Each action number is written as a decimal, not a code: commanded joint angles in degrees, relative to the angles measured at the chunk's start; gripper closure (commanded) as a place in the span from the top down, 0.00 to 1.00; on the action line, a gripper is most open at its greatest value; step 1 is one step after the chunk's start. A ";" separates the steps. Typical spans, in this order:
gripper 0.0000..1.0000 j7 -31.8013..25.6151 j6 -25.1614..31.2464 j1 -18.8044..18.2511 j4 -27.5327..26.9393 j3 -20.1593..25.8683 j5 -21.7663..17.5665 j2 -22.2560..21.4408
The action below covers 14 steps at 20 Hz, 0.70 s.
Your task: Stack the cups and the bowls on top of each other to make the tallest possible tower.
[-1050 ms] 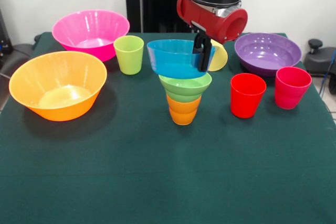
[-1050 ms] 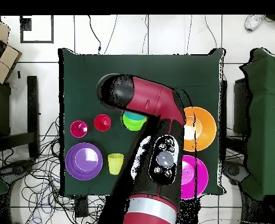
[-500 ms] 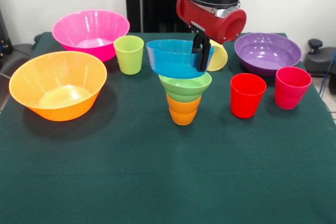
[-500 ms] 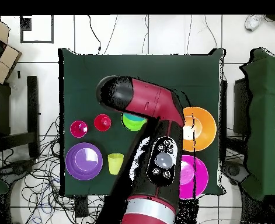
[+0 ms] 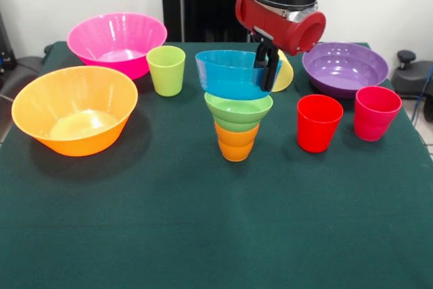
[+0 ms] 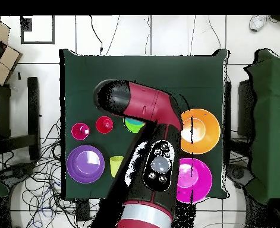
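Arm over the tower

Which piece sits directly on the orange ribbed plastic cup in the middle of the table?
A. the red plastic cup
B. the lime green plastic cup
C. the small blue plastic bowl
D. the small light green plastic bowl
D: the small light green plastic bowl rests in the orange ribbed plastic cup, with the small blue plastic bowl above it.

Stack: orange ribbed cup, light green bowl; blue bowl held above it. Beside the stack: red cup, lime cup. Surface dark green.
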 commanded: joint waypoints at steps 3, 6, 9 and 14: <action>0.00 4.62 -4.36 1.40 5.23 2.45 -2.66 1.09; 0.00 4.72 -5.01 1.56 5.71 2.35 -2.49 1.04; 0.00 4.37 -5.91 1.45 6.41 2.60 -2.27 0.85; 0.00 3.89 -7.60 1.02 7.41 3.10 -2.10 0.92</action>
